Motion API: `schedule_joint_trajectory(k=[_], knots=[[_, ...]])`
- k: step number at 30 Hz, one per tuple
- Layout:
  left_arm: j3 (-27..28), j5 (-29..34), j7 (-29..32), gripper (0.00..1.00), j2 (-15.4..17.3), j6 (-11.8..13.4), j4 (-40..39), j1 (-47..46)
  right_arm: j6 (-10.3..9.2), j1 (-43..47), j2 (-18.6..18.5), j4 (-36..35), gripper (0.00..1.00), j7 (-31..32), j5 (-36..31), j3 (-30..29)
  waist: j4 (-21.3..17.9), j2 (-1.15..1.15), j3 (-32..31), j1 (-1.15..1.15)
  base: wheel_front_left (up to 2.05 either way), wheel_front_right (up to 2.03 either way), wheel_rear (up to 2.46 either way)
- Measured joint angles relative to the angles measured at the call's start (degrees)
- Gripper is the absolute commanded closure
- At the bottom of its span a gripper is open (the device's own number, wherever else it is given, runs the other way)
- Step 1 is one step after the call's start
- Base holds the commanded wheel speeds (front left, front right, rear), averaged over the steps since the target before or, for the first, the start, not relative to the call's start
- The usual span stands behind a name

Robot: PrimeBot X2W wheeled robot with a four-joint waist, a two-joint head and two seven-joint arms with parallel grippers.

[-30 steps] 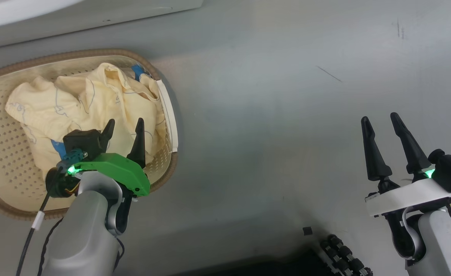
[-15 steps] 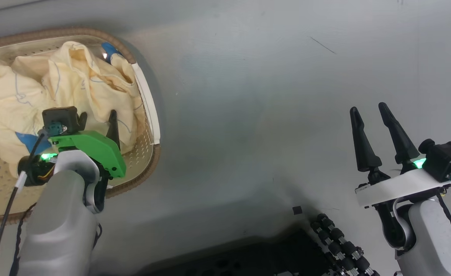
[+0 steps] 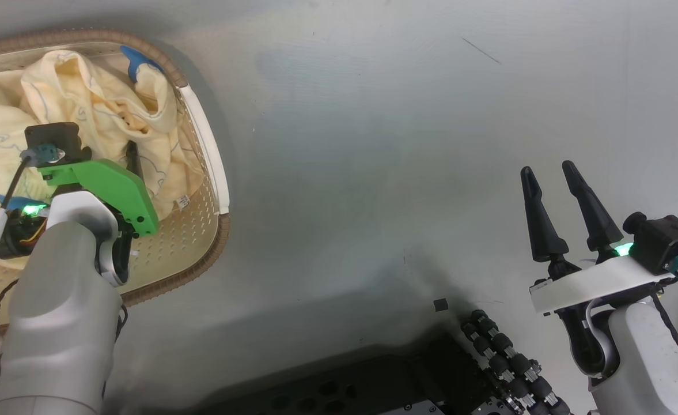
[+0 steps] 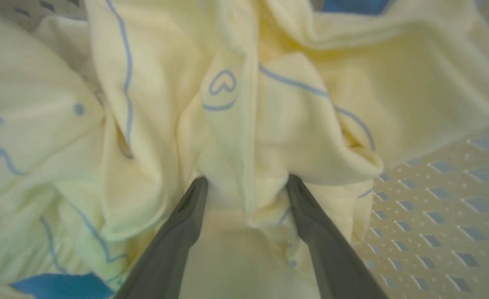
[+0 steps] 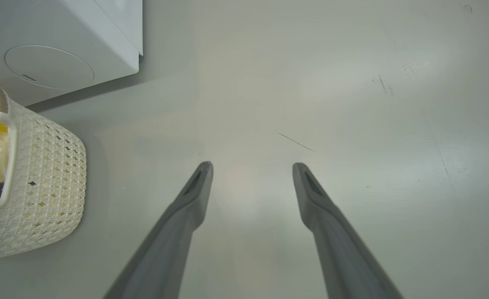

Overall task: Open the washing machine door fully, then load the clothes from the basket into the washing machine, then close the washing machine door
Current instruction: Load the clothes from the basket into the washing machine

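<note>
The basket [image 3: 216,249] sits on the grey floor [image 3: 373,144] at the robot's left, and the clothes [image 3: 85,98] are heaped inside it, pale yellow and crumpled, with thin blue line drawings across them. A blue cloth piece [image 3: 134,57] pokes up at the far side of the heap. The left claw [image 4: 246,182] is down in the basket with its two dark fingers spread apart. The tips press into the yellow fabric and a raised fold stands between them, so nothing is pinched. Seen along those fingers, the fold carries a small blue heart outline, and the perforated cream bottom of the basket shows bare to the right of the garments. The basket's white handle [image 3: 203,144] runs along the side nearest the open floor, just beside the heap. The right claw [image 3: 547,168] hangs well apart from all this over bare floor on the robot's right, its fingers also wide apart and holding nothing. From that arm's own camera, the basket's perforated wall [image 5: 40,178] is at the left edge. A lower corner of the white washing machine [image 5: 103,29] stands just behind it, with a round panel on its face. The machine's door cannot be made out from here. The robot's dark base [image 3: 373,386] lies along the bottom of the head view.
</note>
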Motion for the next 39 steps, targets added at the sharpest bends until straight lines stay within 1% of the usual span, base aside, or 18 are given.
schedule_joint_trajectory(k=[3, 4, 5, 6, 8, 13, 16, 18, 23, 30, 34, 37, 39], knots=[[0.9, -0.1, 0.5, 0.00, -0.1, 0.0, 1.0, -0.6, 0.14, -0.2, 0.0, 0.3, 0.00, 0.0, 0.0, 0.0, 0.0, 0.00, 0.0, 0.00, 0.00, 0.00, 0.00], [1.3, -0.5, 0.5, 0.22, -0.2, 0.0, 1.4, -0.7, 0.15, -0.4, 0.1, 0.3, 0.00, 0.0, 0.0, -0.1, -0.1, 0.00, 0.0, 0.00, 0.00, 0.00, 0.00], [1.5, -0.7, 0.5, 0.76, -0.2, 0.0, 1.8, -0.9, 0.15, -0.6, 0.1, 0.4, 0.00, 0.0, 0.0, -0.2, -0.1, 0.00, 0.0, 0.00, 0.00, 0.00, 0.00], [1.6, -0.7, 0.5, 1.00, -0.2, 0.0, 2.1, -1.1, 0.16, -1.0, 0.2, 0.4, 0.00, 0.0, 0.0, -0.3, -0.1, 0.00, 0.0, 0.00, 0.00, 0.00, 0.00], [2.1, -1.0, 0.2, 1.00, -0.4, 0.0, 2.5, -1.1, 0.35, -1.4, 0.3, 0.4, 0.00, 0.0, 0.0, -0.5, -0.1, 0.00, 0.0, 0.00, 0.00, 0.00, 0.00], [2.2, -2.2, -4.1, 1.00, -1.1, 0.1, 3.4, -0.7, 0.41, -2.4, 0.7, 0.6, 0.00, 0.0, 0.0, -1.7, 0.1, 0.00, -1.1, 0.00, 0.00, 0.00, 0.00], [1.9, -2.4, -7.4, 1.00, -1.6, -0.8, 3.5, 0.5, 0.44, -3.0, 0.8, 0.7, 0.00, 0.0, 0.0, -2.3, 0.3, 0.00, -2.3, 0.00, 0.00, 0.00, 0.00], [1.6, -2.7, -9.3, 1.00, -1.9, -1.5, 3.8, 1.4, 0.83, -3.3, 0.8, 0.7, 0.00, 0.0, 0.0, -2.8, 0.4, 0.00, -3.1, 0.00, 0.00, 0.00, 0.00], [0.9, -2.9, -14.1, 1.00, -2.4, -3.5, 4.1, 3.6, 0.86, -3.4, 0.8, 1.1, 0.00, 0.0, -0.1, -3.7, 1.1, 0.00, -5.6, 0.00, 0.00, 0.00, 0.00], [-0.4, -3.4, -20.6, 1.00, -3.4, -5.2, 4.3, 5.2, 0.90, -3.3, 0.3, 1.7, 0.00, 0.0, -0.7, -5.3, 2.5, 0.00, -9.9, 0.00, 0.00, 0.00, 0.00], [-1.8, -2.7, -21.3, 1.00, -3.6, -5.7, 4.5, 6.2, 0.91, -3.2, 0.1, 2.2, 0.00, 0.0, -1.1, -6.0, 3.5, 0.00, -12.8, 0.00, 0.00, 0.00, 0.00], [-2.0, -2.7, -21.5, 1.00, -3.8, -5.8, 4.7, 7.4, 0.92, -3.0, 0.1, 2.6, 0.00, 0.0, -1.4, -6.0, 4.2, 0.00, -15.0, 0.00, 0.00, 0.00, 0.00], [-1.9, -2.7, -21.8, 1.00, -3.8, -6.3, 4.5, 8.1, 1.00, -2.8, 0.1, 2.8, 0.00, 0.0, -1.6, -6.0, 4.7, 0.00, -16.5, 0.00, 0.00, 0.00, 0.00]])
